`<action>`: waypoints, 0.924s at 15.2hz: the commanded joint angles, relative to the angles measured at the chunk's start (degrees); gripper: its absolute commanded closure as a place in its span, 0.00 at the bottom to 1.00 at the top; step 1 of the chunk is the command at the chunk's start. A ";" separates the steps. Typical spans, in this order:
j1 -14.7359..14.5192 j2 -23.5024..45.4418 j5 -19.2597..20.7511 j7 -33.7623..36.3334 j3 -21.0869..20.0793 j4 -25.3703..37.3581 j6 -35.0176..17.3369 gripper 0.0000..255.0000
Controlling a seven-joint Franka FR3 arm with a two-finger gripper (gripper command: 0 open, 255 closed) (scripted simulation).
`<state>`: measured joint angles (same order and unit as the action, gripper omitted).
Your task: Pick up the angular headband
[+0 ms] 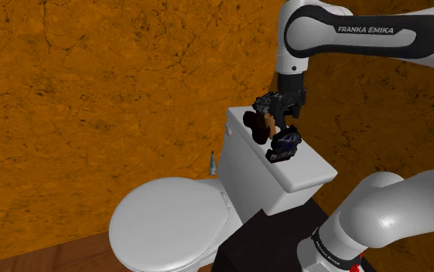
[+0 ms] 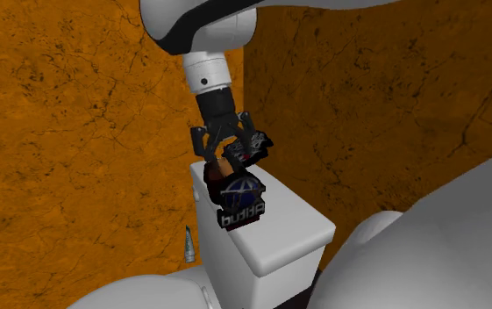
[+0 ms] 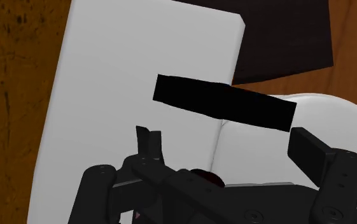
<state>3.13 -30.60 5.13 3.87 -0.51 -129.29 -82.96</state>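
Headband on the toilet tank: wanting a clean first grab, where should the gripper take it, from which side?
Probably its middle, across its thin faces, from straight above: the headband stands on edge on the tank lid as a narrow bar under the open gripper.

Black headband (image 2: 238, 204), blue-white print, upright, over white tank (image 2: 289, 233)

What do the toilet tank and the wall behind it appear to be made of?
Toilet tank: smooth, plain white, perhaps ceramic, though no texture shows. Wall: orange-brown with dark cracked veining, like stone or rough plaster.
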 commanded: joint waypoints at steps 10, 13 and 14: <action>2.66 11.45 7.03 -1.07 1.61 5.24 -1.72 0.00; 2.67 11.60 7.04 -0.72 1.68 3.41 -3.67 0.00; 2.67 11.61 7.04 -0.72 1.68 3.42 -3.67 0.00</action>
<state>5.80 -19.02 12.16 3.11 1.15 -125.66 -86.36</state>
